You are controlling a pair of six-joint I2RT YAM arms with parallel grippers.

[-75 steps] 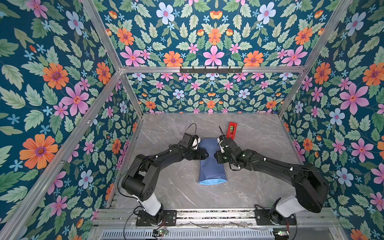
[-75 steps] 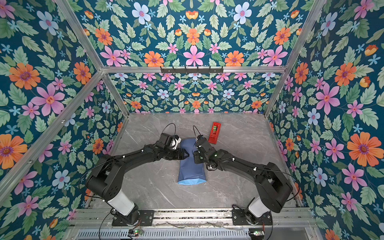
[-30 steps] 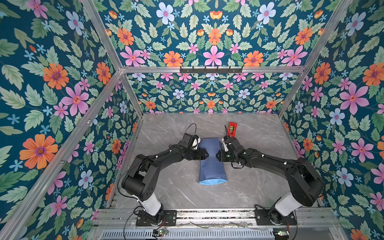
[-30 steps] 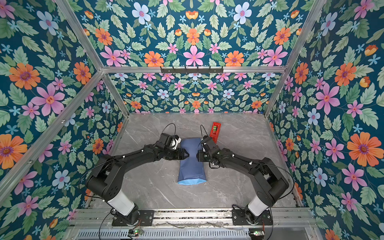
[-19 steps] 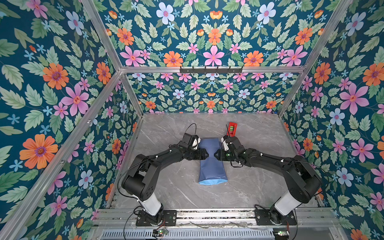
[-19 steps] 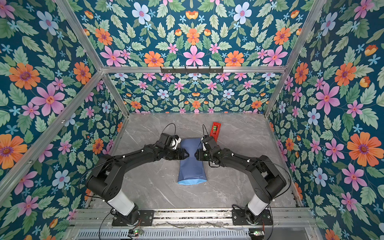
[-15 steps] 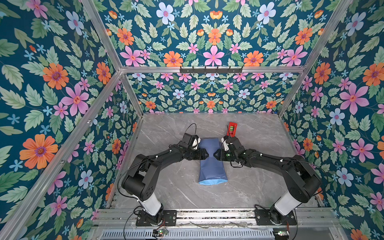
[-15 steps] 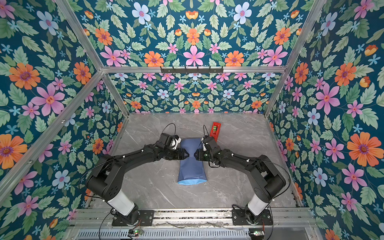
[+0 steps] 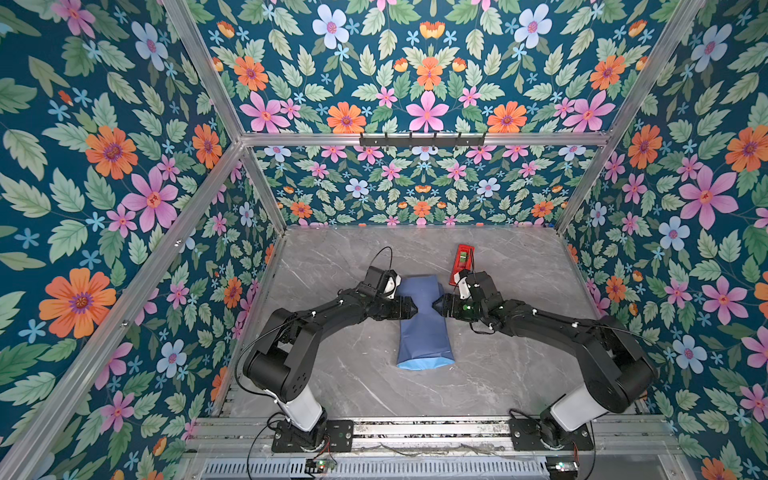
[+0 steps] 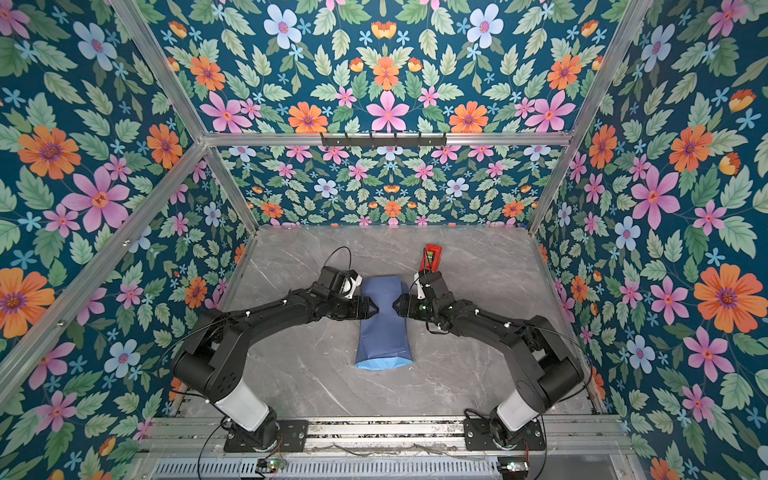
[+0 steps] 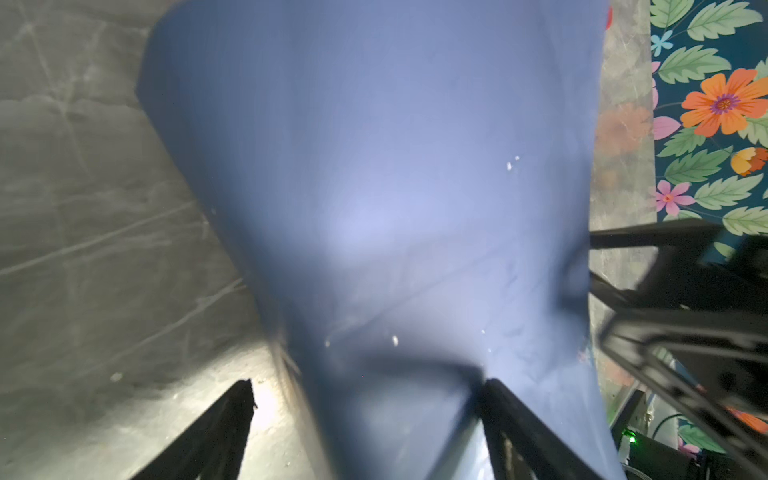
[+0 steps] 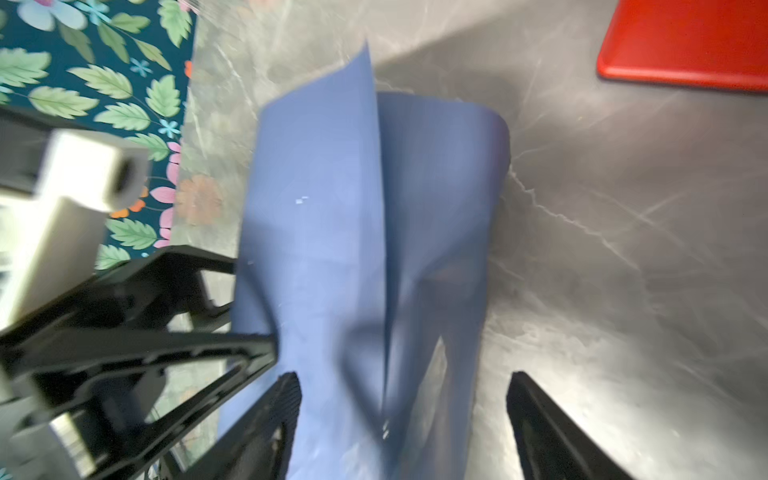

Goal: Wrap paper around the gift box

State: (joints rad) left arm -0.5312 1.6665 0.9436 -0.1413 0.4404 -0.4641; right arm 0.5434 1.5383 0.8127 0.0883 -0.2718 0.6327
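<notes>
The paper lies on the table as a slate-blue tube, with its light-blue inner face showing at the near end. The gift box is hidden. My left gripper presses into the tube's left flank and my right gripper into its right flank, so the tube is pinched narrow between them. In the left wrist view the left gripper is open astride the paper. In the right wrist view the right gripper is open over the paper, where one loose edge stands up.
A red tape dispenser lies just behind the right gripper. The grey marble table is bounded by floral walls on three sides and by an aluminium rail at the front.
My right gripper has shifted a little rightward at the paper's side and its jaws have spread wide. The left arm has barely moved.
</notes>
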